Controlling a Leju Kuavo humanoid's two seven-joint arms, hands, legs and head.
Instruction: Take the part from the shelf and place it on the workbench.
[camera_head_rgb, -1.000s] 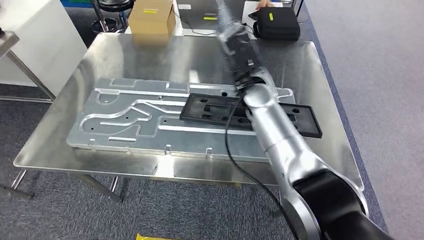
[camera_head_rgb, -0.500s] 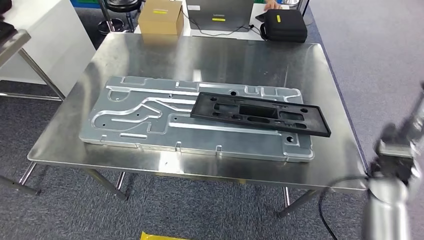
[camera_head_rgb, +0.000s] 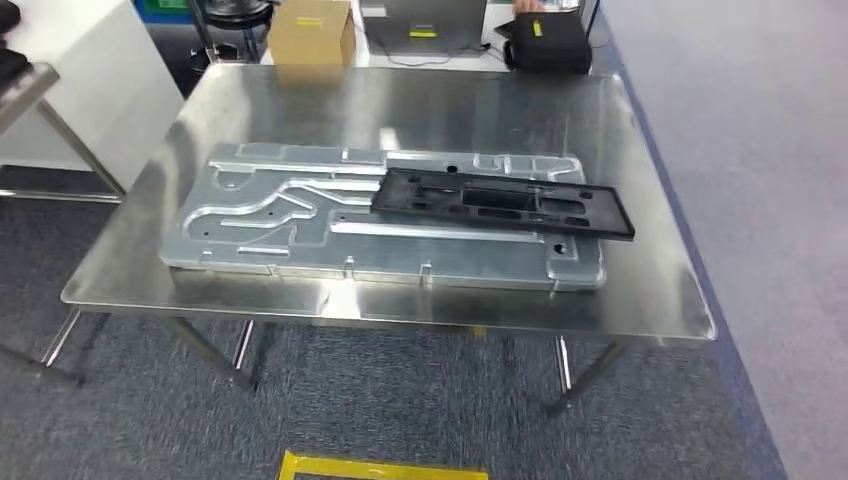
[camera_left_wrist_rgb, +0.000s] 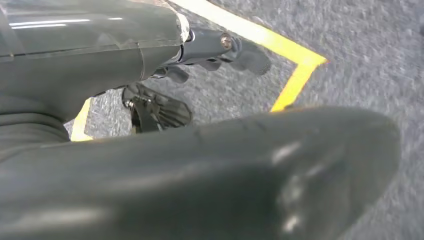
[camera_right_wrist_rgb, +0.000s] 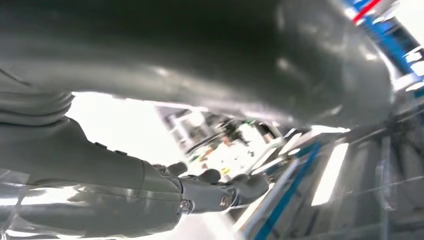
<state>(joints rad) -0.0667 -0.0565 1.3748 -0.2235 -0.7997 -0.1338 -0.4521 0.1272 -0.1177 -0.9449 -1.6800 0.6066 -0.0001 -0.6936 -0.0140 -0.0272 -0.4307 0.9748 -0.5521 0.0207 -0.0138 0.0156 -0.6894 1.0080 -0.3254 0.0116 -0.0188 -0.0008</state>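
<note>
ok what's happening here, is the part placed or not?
Looks placed. The black part lies flat on the grooved aluminium plate on the steel workbench, one end overhanging the plate's edge, and nothing is touching it. The left hand hangs over grey carpet with yellow floor tape and holds nothing. The right hand holds nothing either; its view is too blurred for more.

Your right wrist view is smeared: beyond the right hand (camera_right_wrist_rgb: 220, 192) nothing resolves. In the head view, the cardboard box (camera_head_rgb: 312, 30) behind the workbench (camera_head_rgb: 420, 100) is cut off.
</note>
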